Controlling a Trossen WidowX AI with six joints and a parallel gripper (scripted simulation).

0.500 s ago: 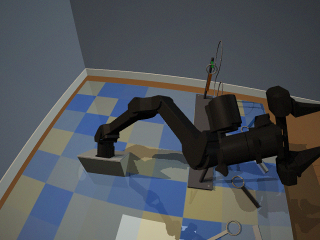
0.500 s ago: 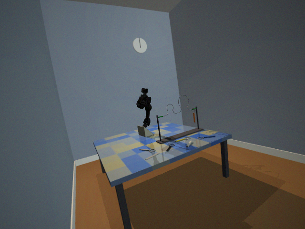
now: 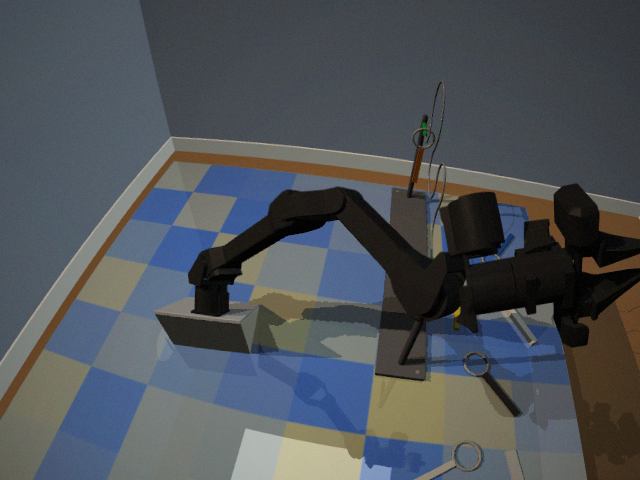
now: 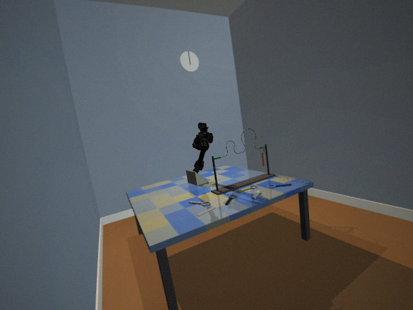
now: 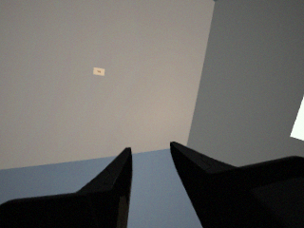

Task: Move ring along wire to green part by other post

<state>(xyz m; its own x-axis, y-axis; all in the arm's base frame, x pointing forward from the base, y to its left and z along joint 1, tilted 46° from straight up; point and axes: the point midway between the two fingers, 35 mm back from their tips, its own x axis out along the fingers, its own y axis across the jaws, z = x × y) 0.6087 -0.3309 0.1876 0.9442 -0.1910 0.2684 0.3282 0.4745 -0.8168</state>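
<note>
The ring point(image 3: 413, 138) point(image 4: 262, 146) hangs on the far green part point(image 3: 424, 128) of the wire, beside the far post point(image 3: 411, 188) point(image 4: 267, 160). Its orange handle point(image 3: 418, 165) point(image 4: 262, 159) points down. The grey wire point(image 4: 248, 128) curves in loops to the other green part point(image 4: 217, 157) at the near post point(image 4: 215, 175). My gripper point(image 3: 638, 259) point(image 5: 150, 149) is partly open, with nothing between its fingers. It is high up and well away from the ring and handle. The wrist view shows only walls and ceiling beyond the fingers, not the ring or wire.
A dark base board point(image 3: 408, 217) point(image 4: 240, 184) carries both posts. Loose wands lie on the table, including a dark one point(image 3: 500, 393) point(image 4: 228, 200), a yellow one point(image 4: 244, 189) and a blue one point(image 4: 283, 185). In the top view the arm hides part of the wire.
</note>
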